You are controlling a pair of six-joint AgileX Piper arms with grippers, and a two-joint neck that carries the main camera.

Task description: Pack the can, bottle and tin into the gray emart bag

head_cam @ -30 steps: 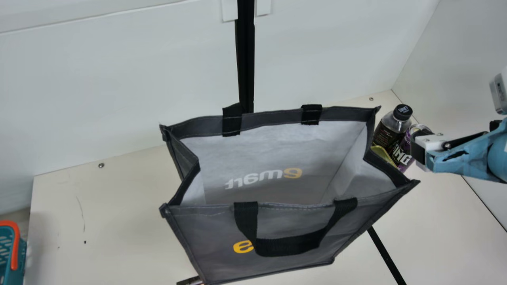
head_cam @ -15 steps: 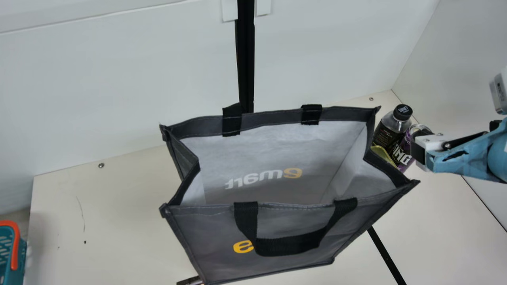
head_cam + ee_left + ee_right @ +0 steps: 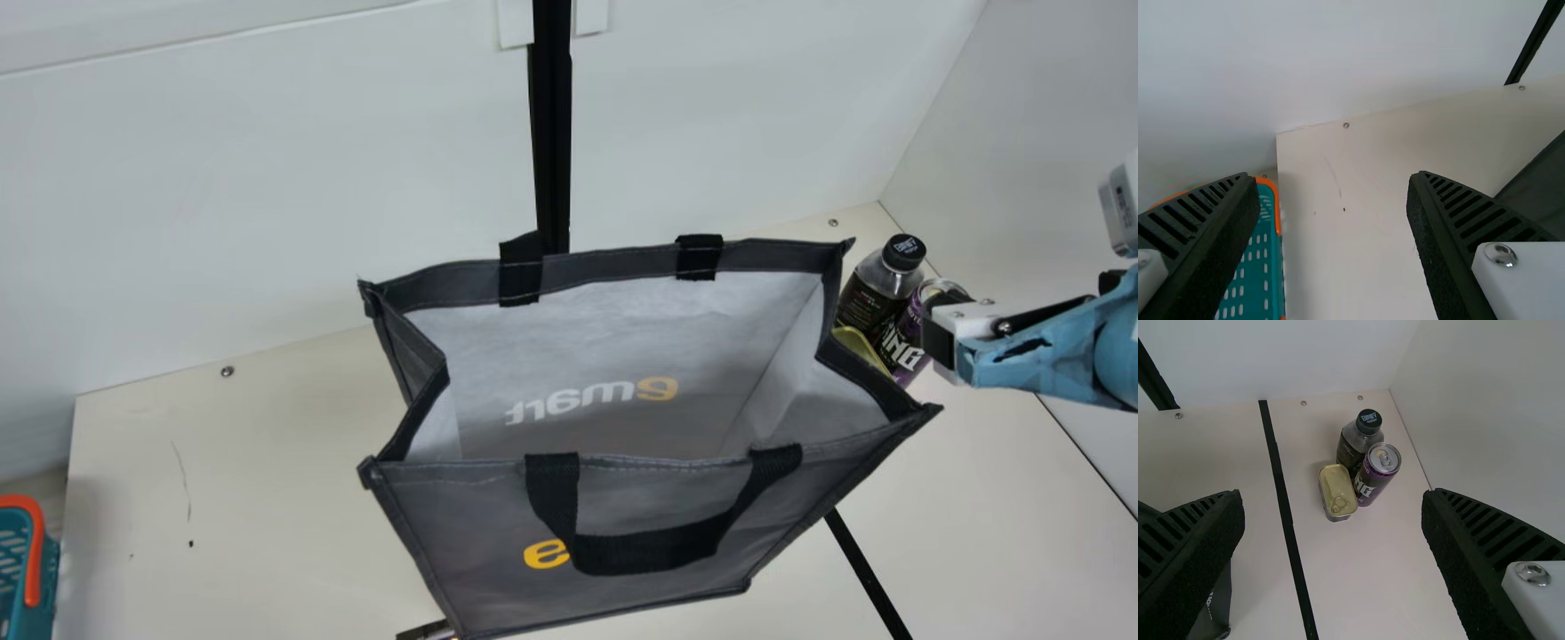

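In the main view the bag's near panel hides the floor of the gray emart bag (image 3: 480, 542), and its side edge covers most of the tin (image 3: 859, 345). The can (image 3: 904, 348) is partly behind the right gripper (image 3: 939, 341), whose arm is cut off by the picture's edge. The teal basket (image 3: 18, 578) is cut off too, and some small thing (image 3: 427, 632) pokes out by the bag's bottom corner (what it is, I honestly can't tell). The right wrist view clears up the group: bottle, can and tin stand close together on the table (image 3: 1358, 573), outside the bag, beyond the spread, unloaded fingers of the right gripper (image 3: 1331, 495). The left gripper (image 3: 1329, 175) is also parted and holding nothing, in its own wrist view. Against the earlier main views, bag, groceries and right gripper all sit in the same places.
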